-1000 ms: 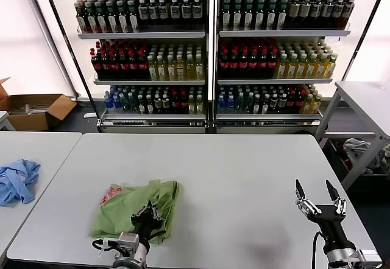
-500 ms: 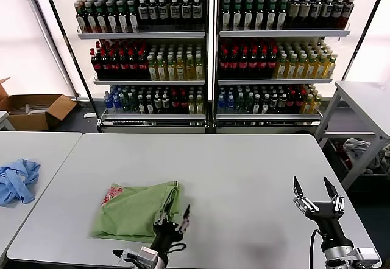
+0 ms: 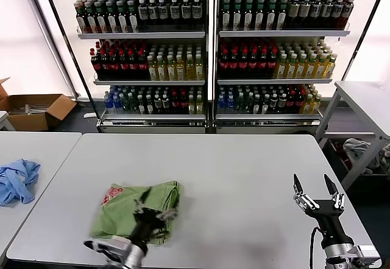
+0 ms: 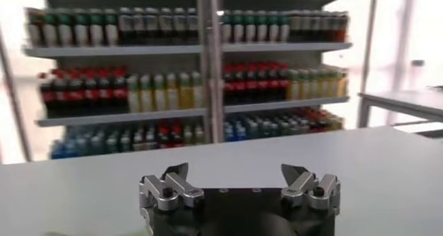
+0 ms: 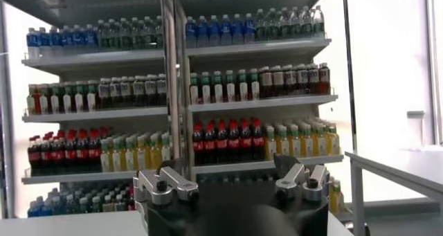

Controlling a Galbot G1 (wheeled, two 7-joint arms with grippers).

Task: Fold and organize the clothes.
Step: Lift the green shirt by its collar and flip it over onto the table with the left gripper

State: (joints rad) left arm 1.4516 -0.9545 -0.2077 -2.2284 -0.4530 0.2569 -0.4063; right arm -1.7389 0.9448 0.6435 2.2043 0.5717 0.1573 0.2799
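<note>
Your one shirt (image 3: pixel 135 216) lies near the bench (image 3: pixel 244 178) front edge; left gripper (image 3: pixel 151 205) above it and right gripper (image 3: pixel 316 195) well apart, jaws open.

Light blue garment (image 3: pixel 17 180) lying on left side table (image 3: pixel 42 144); cardboard box (image 3: pixel 33 109) sitting open; bottle shelves (image 3: pixel 207 50) standing behind.

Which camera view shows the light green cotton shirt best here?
The head view: the light green cotton shirt lies folded on the grey table, its red-and-white print at one corner, partly covered by the left tool. Neither wrist view shows the shirt, only shelves of bottles.
</note>
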